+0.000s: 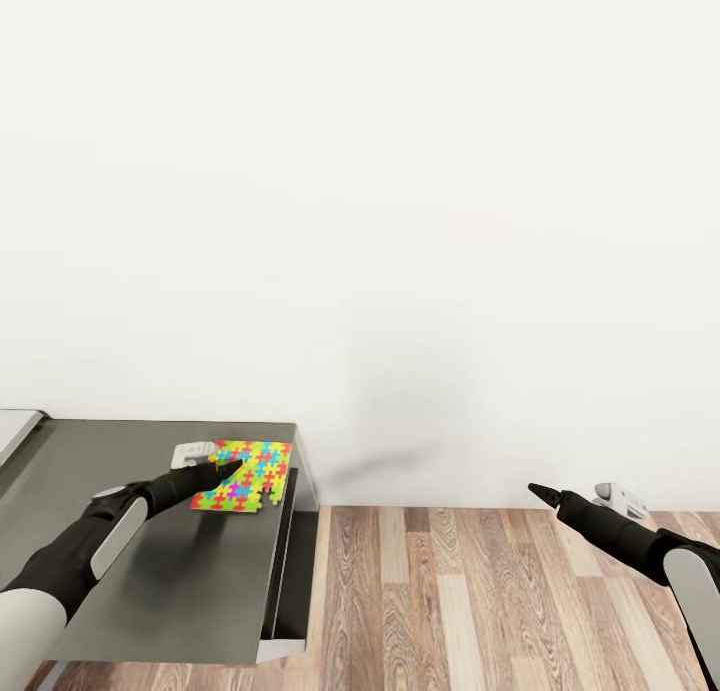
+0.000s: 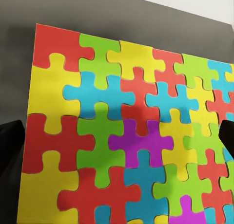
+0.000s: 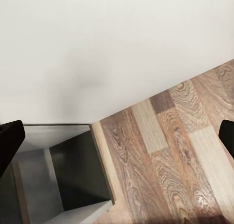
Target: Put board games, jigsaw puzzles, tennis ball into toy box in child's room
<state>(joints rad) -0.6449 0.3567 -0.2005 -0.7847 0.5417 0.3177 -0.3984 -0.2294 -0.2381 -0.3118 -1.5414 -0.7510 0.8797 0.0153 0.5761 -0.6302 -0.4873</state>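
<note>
A dark grey table (image 1: 150, 571) stands against a white wall (image 1: 400, 221), with wood plank floor (image 1: 480, 601) to its right. A bright jigsaw puzzle (image 1: 245, 475) of red, yellow, green, blue and purple pieces lies flat near the table's far right corner. Just behind the puzzle's left edge shows a small white part of the left arm.

The left gripper (image 1: 226, 467) reaches over the puzzle's left part. In the left wrist view the puzzle (image 2: 126, 136) spreads wide and close, with the dark fingertips (image 2: 10, 151) spread apart at either edge, gripping nothing.

The right gripper (image 1: 535, 491) hangs over the floor, well apart from the table. In the right wrist view its fingertips (image 3: 9, 141) stand wide apart above the floor (image 3: 165, 156) and the table's end (image 3: 63, 180).
</note>
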